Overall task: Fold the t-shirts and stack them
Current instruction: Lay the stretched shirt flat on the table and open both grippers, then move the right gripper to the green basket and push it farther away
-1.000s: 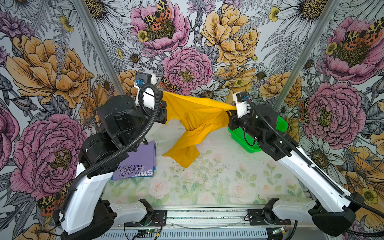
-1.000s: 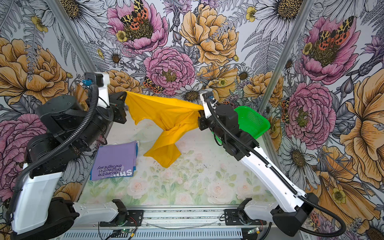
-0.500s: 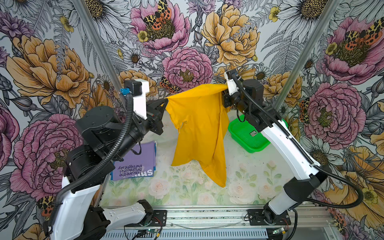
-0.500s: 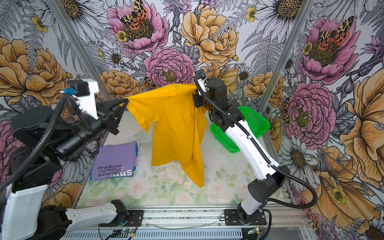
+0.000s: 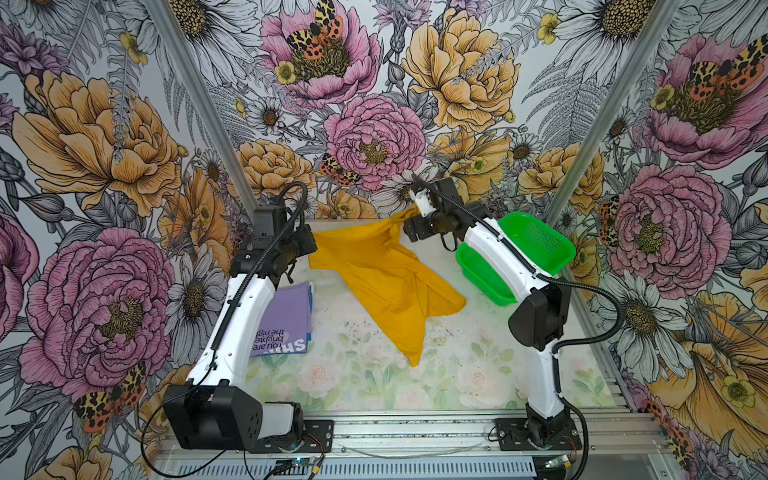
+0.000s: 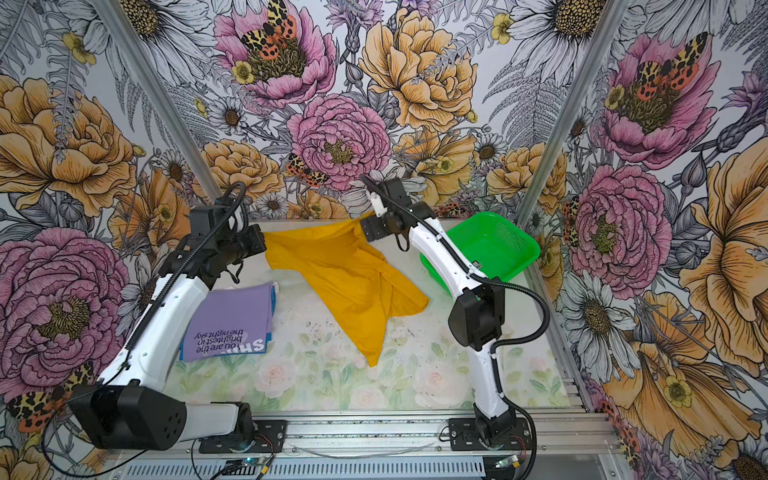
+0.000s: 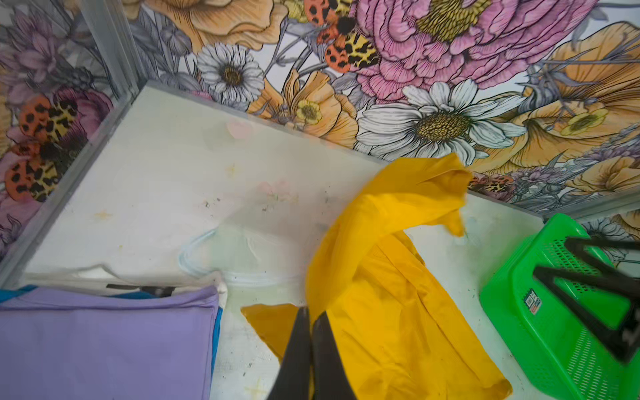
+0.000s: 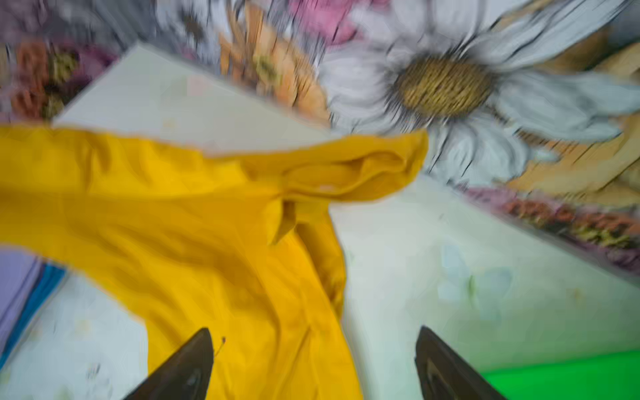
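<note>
The mustard-yellow t-shirt [image 5: 386,278] [image 6: 345,278] lies crumpled across the back middle of the table, one tail trailing toward the front. My left gripper [image 5: 311,248] [image 6: 262,243] [image 7: 311,313] is shut on its left edge. At the shirt's right end, my right gripper [image 5: 409,229] [image 6: 368,230] [image 8: 315,343] is open; its fingers straddle the cloth [image 8: 207,242] without pinching it, and a loose sleeve still stands up nearby. The lavender t-shirt [image 5: 286,320] [image 6: 232,320] [image 7: 104,343] with white text lies folded at the left, partly under my left arm.
A green mesh basket [image 5: 536,241] [image 6: 494,245] [image 7: 554,311] sits tilted in the back right corner, behind my right arm. Floral walls close in the back and both sides. A blue edge shows under the lavender shirt.
Both arms came down from holding the yellow shirt spread in the air, and it now lies on the table. The right gripper opened and let go of its corner.
</note>
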`<move>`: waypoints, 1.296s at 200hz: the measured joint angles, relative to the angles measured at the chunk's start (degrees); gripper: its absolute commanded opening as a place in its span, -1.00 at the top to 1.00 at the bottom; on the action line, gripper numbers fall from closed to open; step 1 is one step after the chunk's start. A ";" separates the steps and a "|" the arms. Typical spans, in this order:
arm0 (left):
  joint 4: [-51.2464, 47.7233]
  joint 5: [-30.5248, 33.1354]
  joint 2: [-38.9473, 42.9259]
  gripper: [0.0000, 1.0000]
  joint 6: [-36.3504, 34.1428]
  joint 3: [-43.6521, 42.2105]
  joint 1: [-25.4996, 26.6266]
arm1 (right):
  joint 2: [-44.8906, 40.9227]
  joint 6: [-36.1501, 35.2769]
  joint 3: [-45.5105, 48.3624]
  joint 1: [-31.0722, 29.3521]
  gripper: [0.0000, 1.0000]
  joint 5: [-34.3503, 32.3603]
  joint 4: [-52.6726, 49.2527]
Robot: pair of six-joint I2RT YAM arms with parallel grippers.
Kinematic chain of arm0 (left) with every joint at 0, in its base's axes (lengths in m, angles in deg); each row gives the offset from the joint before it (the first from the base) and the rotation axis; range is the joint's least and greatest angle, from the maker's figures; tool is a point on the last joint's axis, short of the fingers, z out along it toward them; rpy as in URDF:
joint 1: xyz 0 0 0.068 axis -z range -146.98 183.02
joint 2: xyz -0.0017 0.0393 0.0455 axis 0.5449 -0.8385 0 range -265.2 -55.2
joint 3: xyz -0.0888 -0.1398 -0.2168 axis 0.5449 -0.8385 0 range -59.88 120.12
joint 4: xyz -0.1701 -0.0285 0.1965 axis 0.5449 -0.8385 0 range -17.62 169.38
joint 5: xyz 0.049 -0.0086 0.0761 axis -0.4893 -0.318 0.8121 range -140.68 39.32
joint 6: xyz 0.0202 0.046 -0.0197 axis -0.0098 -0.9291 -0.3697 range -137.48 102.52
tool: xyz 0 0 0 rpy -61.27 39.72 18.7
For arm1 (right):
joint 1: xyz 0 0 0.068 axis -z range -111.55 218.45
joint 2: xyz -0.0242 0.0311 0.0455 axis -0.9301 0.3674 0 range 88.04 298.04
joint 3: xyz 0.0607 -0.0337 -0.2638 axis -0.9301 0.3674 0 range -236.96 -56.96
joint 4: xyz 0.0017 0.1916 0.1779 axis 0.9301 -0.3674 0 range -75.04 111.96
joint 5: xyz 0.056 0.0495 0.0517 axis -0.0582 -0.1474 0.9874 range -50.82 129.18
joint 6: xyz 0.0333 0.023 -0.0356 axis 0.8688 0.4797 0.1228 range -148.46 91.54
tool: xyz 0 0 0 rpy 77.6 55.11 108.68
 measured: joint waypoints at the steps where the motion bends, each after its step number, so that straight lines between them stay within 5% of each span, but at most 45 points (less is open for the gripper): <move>1: 0.07 0.02 -0.04 1.00 0.07 -0.09 -0.04 | -0.90 0.22 1.90 -0.70 -0.82 0.07 0.35; 25: 0.94 -0.68 0.11 1.00 2.23 -2.40 -1.01 | -12.24 3.85 24.87 -12.33 -0.82 0.22 3.45; 43: 2.23 -1.09 0.70 1.00 2.97 -3.41 -1.29 | -16.72 7.30 35.17 -14.99 -0.81 0.66 5.92; 96: 4.22 -2.78 3.54 1.00 3.91 -6.32 -1.42 | -20.87 17.49 49.75 -6.71 -0.80 -3.87 12.20; 153: 4.87 -4.44 3.87 1.00 4.31 -7.80 -1.73 | -46.75 27.26 73.13 5.22 -0.83 -4.39 10.67; 206: 5.77 -5.84 3.89 1.00 4.31 -7.91 -1.73 | -43.04 23.28 71.69 23.32 -0.82 -3.61 16.13; 259: 5.88 -6.34 4.55 1.00 4.28 -9.01 -2.10 | -20.37 15.37 49.62 26.51 -0.79 4.07 26.91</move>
